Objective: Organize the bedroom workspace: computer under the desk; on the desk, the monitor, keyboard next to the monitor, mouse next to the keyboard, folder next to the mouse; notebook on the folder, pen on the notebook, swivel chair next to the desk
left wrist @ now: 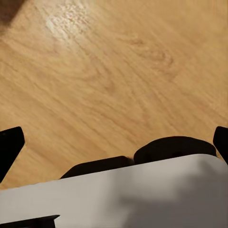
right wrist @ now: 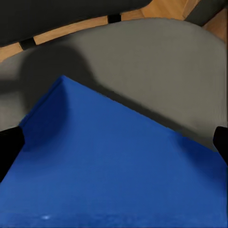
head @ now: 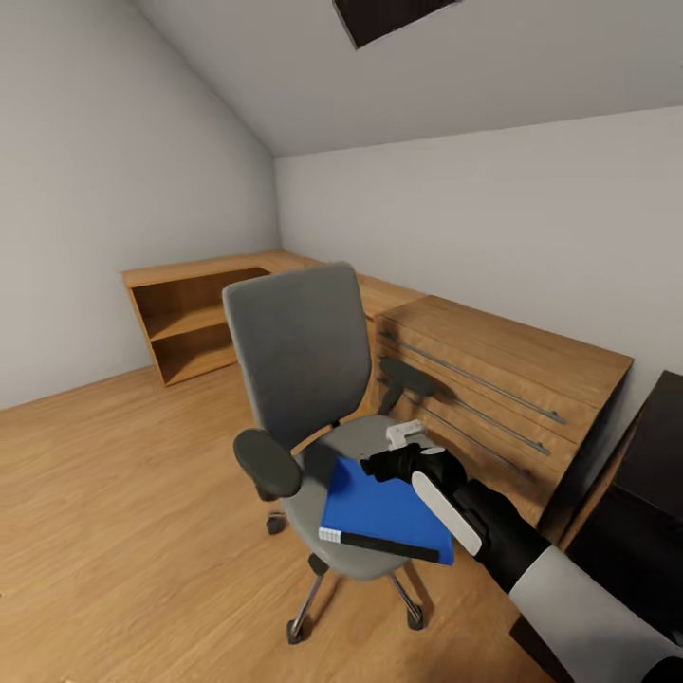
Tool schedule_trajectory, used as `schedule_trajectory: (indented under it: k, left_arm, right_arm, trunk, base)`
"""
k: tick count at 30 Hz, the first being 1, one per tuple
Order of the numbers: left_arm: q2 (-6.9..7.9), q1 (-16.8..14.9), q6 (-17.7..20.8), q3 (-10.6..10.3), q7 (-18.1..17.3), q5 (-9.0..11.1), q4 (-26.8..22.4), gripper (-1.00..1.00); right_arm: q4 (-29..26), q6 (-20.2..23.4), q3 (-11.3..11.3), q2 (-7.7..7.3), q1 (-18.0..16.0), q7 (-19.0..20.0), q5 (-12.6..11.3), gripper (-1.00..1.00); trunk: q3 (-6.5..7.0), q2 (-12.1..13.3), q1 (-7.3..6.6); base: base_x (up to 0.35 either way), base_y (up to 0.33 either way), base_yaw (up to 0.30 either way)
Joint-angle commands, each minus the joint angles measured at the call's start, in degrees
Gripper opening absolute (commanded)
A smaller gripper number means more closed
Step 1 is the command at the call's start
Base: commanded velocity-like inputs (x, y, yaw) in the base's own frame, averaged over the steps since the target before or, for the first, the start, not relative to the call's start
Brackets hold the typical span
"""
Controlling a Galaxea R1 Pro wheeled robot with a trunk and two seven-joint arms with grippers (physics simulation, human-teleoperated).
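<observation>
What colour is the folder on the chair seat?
Bright blue folder, dark spine; clearest in the right wrist view.

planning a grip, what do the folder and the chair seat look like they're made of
The folder: smooth matte blue cover, likely card or plastic; flat even colour, dark spine. The swivel chair seat: grey upholstery, probably fabric; soft dull look, no shine.

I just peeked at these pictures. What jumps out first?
The flat bright blue folder lying on the seat of the grey upholstered swivel chair in the middle of the room. The robot's right claw hovers right over the folder's far edge. Behind the chair stands a wooden chest of drawers along the wall.
</observation>
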Motion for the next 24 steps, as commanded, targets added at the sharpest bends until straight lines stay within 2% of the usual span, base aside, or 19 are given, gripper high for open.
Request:
schedule_trajectory:
  k: [1,6,12,16,17,21,24]
  left_arm:
    - [-0.01,0.03,0.09,-0.04,0.32,0.47,-0.16,1.00]
    - [-0.04,-0.05,0.09,-0.09,0.48,0.47,-0.16,1.00]
    - [-0.05,-0.22,0.09,-0.15,0.60,0.40,-0.16,1.00]
    - [-0.05,-0.35,0.09,-0.28,0.61,0.39,-0.16,1.00]
    - [0.00,-0.41,0.09,-0.33,0.23,0.55,-0.20,1.00]
    - [-0.03,-0.41,0.09,-0.30,0.20,0.61,-0.43,1.00]
    - [-0.03,-0.39,0.05,-0.23,0.25,0.60,-2.04,1.00]
  right_arm:
    - [-0.11,0.24,0.10,-0.05,-0.06,-0.60,-0.61,1.00]
    - [-0.28,0.67,-0.09,0.10,-0.04,-0.66,-0.65,1.00]
    - [-1.60,2.16,-0.40,0.44,0.03,-0.77,-1.22,1.00]
    - [-4.81,2.92,-0.85,0.28,1.49,-0.87,-2.53,1.00]
    - [-10.75,3.26,-1.02,0.28,4.45,-0.96,-3.10,1.00]
    - [-12.03,3.27,-1.02,0.18,5.27,-0.97,-3.14,1.00]
    - [-16.06,3.28,-1.32,0.00,7.47,-1.01,-3.11,1.00]
  trunk:
    - [-0.04,-0.03,-0.04]
    - [-0.04,-0.03,-0.04]
    - [-0.04,-0.03,-0.04]
    - [-0.04,-0.03,-0.04]
    - [-0.04,-0.03,-0.04]
    - [-0.04,-0.03,-0.04]
    - [-0.04,-0.03,-0.04]
  base:
    - [-0.298,0.133,-0.162]
    - [-0.172,0.077,-0.222]
    - [-0.041,0.018,-0.280]
    - [-0.004,0.002,-0.296]
    - [-0.174,0.000,-0.290]
    - [-0.259,0.000,-0.277]
    - [-0.306,0.000,-0.173]
